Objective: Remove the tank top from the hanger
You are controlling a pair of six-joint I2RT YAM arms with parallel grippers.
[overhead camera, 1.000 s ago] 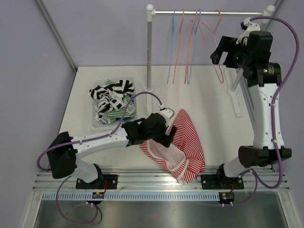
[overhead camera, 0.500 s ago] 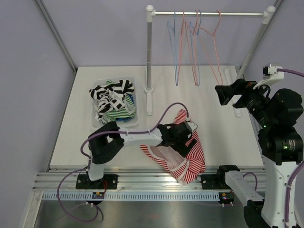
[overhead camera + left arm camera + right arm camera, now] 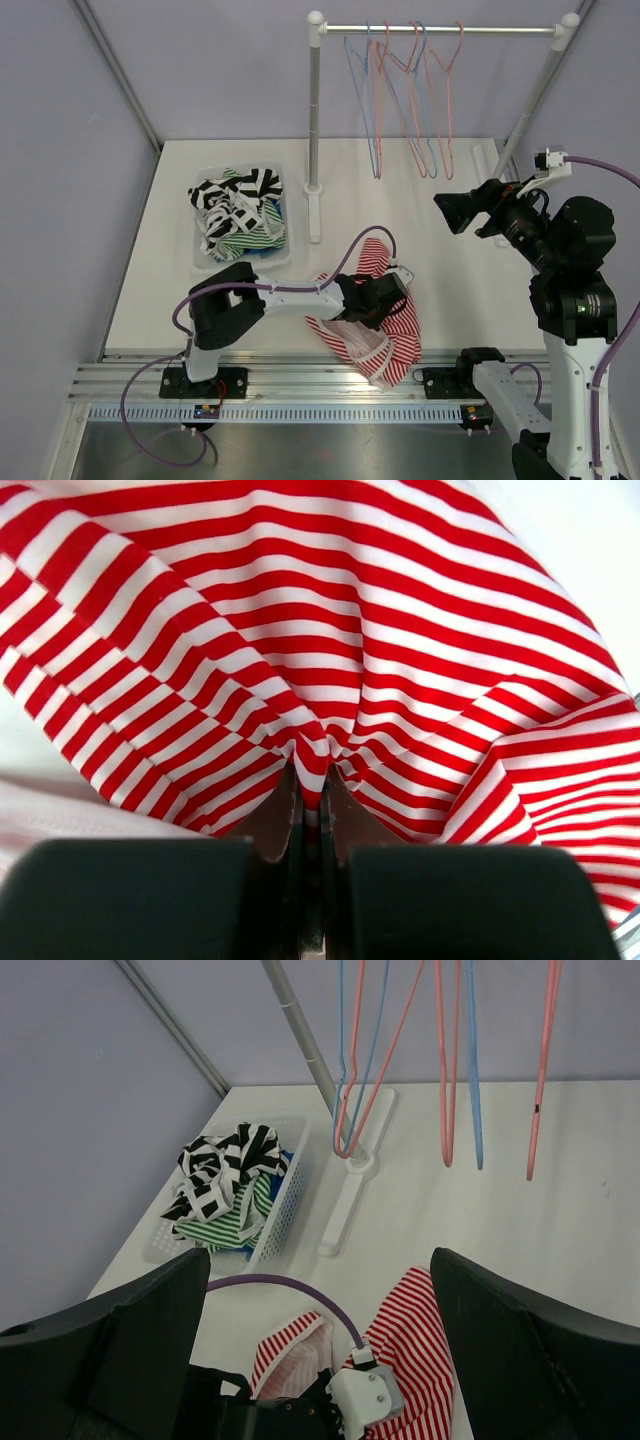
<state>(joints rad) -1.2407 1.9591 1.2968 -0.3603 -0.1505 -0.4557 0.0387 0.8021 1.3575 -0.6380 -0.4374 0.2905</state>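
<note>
The red-and-white striped tank top (image 3: 398,328) lies crumpled on the table near the front edge, off any hanger. My left gripper (image 3: 383,300) rests on it. In the left wrist view the left gripper (image 3: 313,780) is shut, pinching a fold of the striped tank top (image 3: 330,630). Several bare pink and blue wire hangers (image 3: 400,90) hang from the rail. My right gripper (image 3: 466,212) is raised at the right, open and holding nothing. Between the right gripper's (image 3: 320,1265) fingers I look down on the tank top (image 3: 410,1345) and the hangers (image 3: 450,1060).
A white basket (image 3: 200,258) of black-and-white and green striped clothes stands at the left, also seen as the basket (image 3: 290,1205) in the right wrist view. The rack's post (image 3: 314,110) and white foot (image 3: 315,218) stand mid-table; a second post (image 3: 530,100) slants at the right.
My left gripper slid right onto the tank top and shut on a fold of it. The right arm moved level from the rail to the right side. The hangers have swung.
</note>
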